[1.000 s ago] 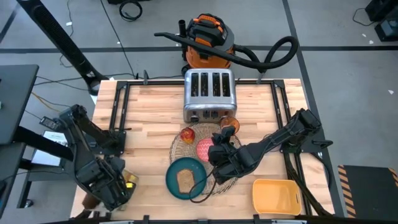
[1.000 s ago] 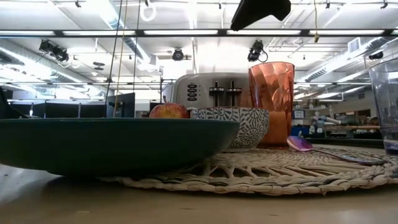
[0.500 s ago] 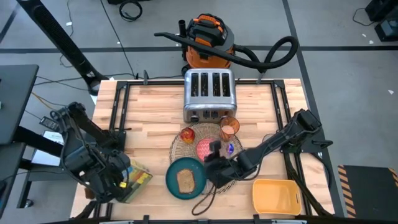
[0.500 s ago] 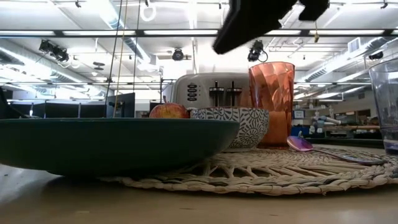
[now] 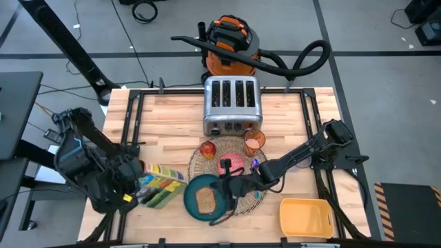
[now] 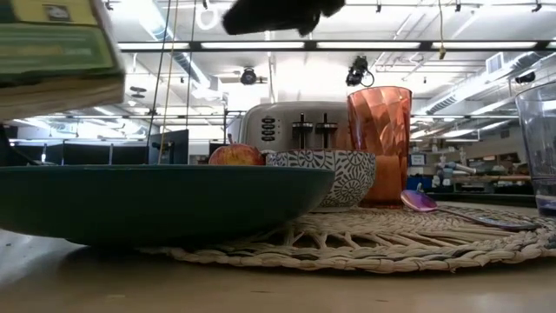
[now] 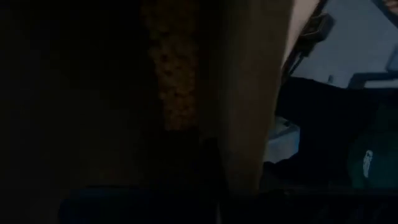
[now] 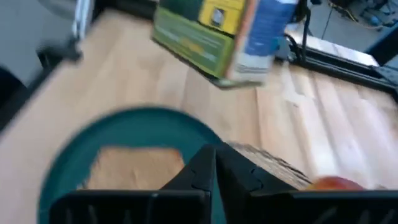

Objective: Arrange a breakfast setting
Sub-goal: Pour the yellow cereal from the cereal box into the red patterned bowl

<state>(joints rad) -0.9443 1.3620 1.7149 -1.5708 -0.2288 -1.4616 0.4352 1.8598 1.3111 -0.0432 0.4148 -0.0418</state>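
Note:
The woven placemat (image 5: pixel 242 200) lies mid-table. On it rest the pink-red bowl (image 5: pixel 231 164), the apple (image 5: pixel 207 148), the orange cup (image 5: pixel 254 141) and the blue spoon (image 5: pixel 255 165). The teal plate (image 5: pixel 193 189), overlapping the mat's near left edge, carries the toast slice (image 5: pixel 204 200). My right gripper (image 8: pixel 214 163) is shut and empty, hovering over the plate's right rim. My left gripper (image 5: pixel 134 187), left of the plate, is shut on a green, yellow and blue box (image 5: pixel 161 187), which also shows in the low view (image 6: pixel 52 43) and the right wrist view (image 8: pixel 224 31). My left gripper holds the box by its upper end, coming from above at the table's left. The gripper itself hides the place of contact. The box is lifted clear of the table and hangs left of the plate, roughly upright.
The chrome toaster (image 5: pixel 231 105) stands at the far middle. The yellow tray (image 5: pixel 305 217) lies at the near right. Black frame rails (image 5: pixel 131 117) run along the table's sides. Bare wood shows at the far left and far right.
My left gripper has risen and moved away from the near edge, swinging the box up clear of the table and toward the plate. My right gripper has moved from above the bowl toward the table's left and near edge, over the plate's rim.

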